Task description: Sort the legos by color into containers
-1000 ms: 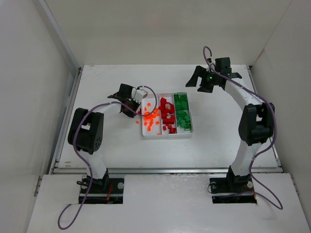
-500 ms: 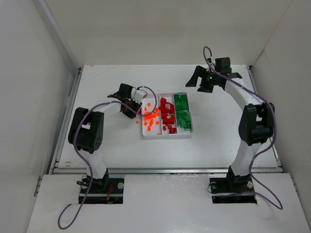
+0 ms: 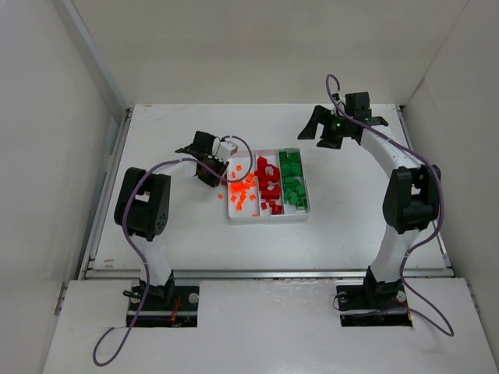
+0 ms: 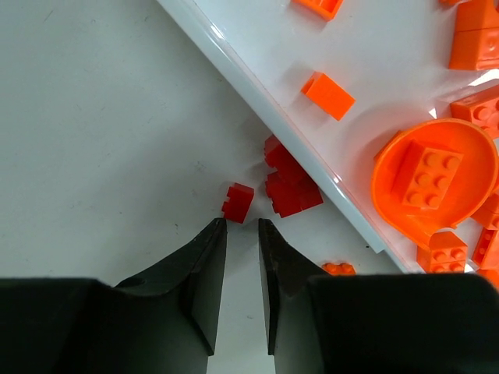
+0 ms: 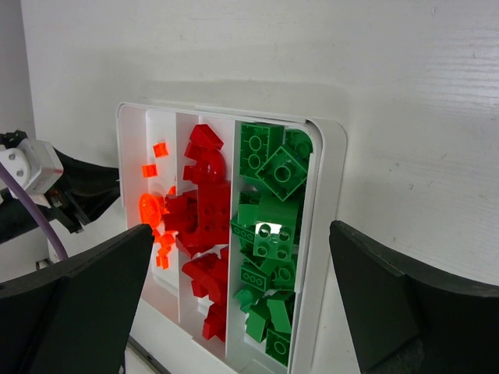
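Observation:
The white tray [image 3: 265, 220] holds orange legos [image 3: 242, 195] in its left compartment, dark red [image 3: 267, 183] in the middle and green [image 3: 292, 183] in the right. My left gripper [image 3: 212, 175] is low over the table at the tray's left wall. In the left wrist view it [image 4: 242, 226] is open by a narrow gap with nothing between the fingers. A small dark red brick [image 4: 238, 202] lies just ahead of the tips. More dark red bricks [image 4: 290, 185] rest against the tray's outer wall [image 4: 257, 86]. My right gripper [image 3: 341, 132] is wide open and empty, raised behind the tray.
A small orange brick [image 4: 337, 269] lies on the table by my left gripper's right finger. An orange dish [image 4: 433, 175] and loose orange bricks [image 4: 327, 95] sit inside the tray. The right wrist view shows all three compartments, the green one [image 5: 269, 210] piled high.
My left gripper and forearm have shifted slightly away from me along the tray's left side. The right arm has not moved.

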`<action>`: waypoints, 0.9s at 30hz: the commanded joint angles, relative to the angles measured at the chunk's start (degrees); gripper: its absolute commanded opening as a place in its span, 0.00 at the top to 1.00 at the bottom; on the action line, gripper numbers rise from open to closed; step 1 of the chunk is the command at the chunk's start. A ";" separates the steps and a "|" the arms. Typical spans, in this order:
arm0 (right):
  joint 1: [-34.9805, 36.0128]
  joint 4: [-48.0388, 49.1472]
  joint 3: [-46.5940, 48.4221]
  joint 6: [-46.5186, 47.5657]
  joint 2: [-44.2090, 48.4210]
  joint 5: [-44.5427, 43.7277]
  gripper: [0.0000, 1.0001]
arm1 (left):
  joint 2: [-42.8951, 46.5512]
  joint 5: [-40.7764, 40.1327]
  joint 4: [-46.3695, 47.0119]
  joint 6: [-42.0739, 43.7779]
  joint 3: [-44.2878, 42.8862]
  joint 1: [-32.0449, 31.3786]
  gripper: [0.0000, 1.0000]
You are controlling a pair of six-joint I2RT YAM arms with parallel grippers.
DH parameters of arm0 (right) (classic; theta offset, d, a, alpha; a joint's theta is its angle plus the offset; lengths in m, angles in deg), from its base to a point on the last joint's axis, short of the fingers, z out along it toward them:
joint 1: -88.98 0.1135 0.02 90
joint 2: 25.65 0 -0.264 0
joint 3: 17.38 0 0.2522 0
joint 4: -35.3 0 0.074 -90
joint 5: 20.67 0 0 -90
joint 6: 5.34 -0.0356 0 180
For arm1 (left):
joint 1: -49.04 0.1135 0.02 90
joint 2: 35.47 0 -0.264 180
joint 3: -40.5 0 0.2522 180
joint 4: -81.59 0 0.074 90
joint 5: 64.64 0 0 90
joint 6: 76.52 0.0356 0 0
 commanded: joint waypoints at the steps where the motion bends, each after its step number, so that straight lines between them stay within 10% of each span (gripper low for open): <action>1: -0.31 0.42 0.67 0.88 2.64 -0.27 0.00 | -0.23 -1.37 0.26 -1.25 -1.19 -0.28 0.80; 10: -0.31 -0.20 3.13 0.88 1.50 0.26 0.00 | -1.46 -3.12 1.32 -1.78 -2.94 -1.33 0.66; 27: -0.31 -0.20 2.52 0.88 1.50 0.26 0.00 | 0.38 -4.62 -0.52 -0.64 -1.72 -1.33 1.00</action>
